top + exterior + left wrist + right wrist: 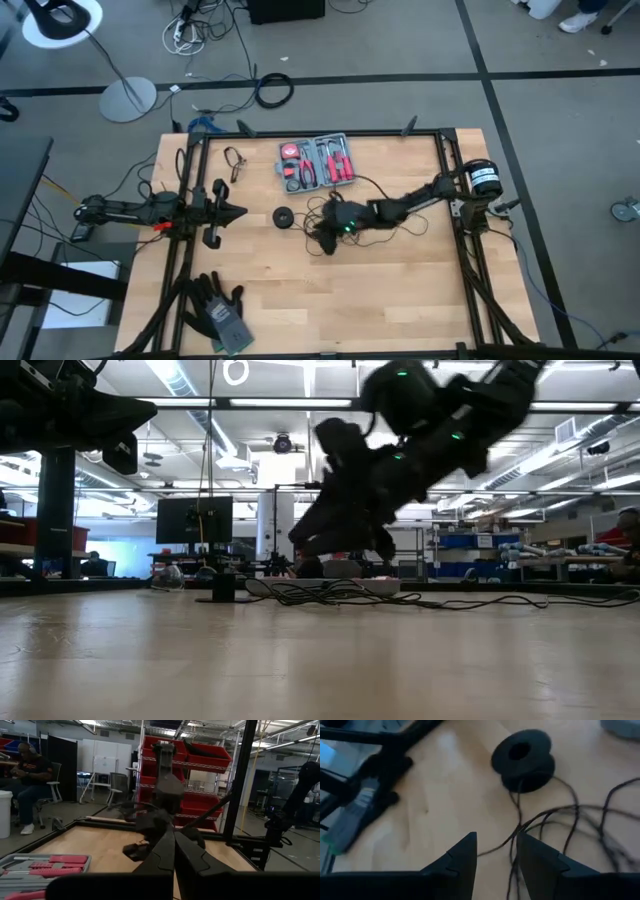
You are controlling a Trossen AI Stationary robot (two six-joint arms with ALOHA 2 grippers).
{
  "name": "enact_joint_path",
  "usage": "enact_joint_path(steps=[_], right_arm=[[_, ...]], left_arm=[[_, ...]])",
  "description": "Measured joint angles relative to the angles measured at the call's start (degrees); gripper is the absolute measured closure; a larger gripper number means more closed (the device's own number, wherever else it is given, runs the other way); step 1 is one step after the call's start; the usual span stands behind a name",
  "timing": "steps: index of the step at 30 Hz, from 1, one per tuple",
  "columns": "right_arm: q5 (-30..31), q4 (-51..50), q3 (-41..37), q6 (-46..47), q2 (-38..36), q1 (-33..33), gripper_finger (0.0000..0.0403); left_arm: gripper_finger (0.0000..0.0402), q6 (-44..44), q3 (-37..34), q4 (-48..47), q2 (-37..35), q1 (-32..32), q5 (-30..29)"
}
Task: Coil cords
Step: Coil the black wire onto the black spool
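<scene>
- the wire (385, 232) is thin and dark; in the high view its loose loops near the middle of the table (400, 300) are partly hidden under the right arm, so how many loops there are cannot be counted.
- one round black disc (284, 217) lies flat on the table toward the left of centre, with the wire running from it; the right wrist view shows it clearly (522, 756).
- the right gripper (322, 238) is low over the tangle, its two fingers (457, 857) spread apart with a strand of wire passing between them; whether they press on it cannot be told.
- the left gripper (238, 212) waits by the table's left edge, fingers (165, 855) pressed together on nothing.
- one red tool kit (317, 163) lies open near the far edge; in the left wrist view it is cut off at the frame edge.
- one pair of dark gloves (218, 308) lies near the near left corner.
- one seated person (27, 780) shows beyond the table.
</scene>
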Motion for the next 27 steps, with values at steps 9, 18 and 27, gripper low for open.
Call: enact_joint_path(steps=[9,18,27], right_arm=[[-10.5,-5.9,8.7,2.8,0.1,-8.5,0.0264],[-14.9,-13.2,8.8,4.9,0.2,-10.6,0.0264],[-10.0,-14.9,8.8,4.7,0.2,-9.2,0.0264]], left_arm=[[0.0394,0.0,0.0,0.0,0.0,0.0,0.0],[0.0394,0.0,0.0,0.0,0.0,0.0,0.0],[0.0394,0.0,0.0,1.7,0.0,0.0,-0.1]])
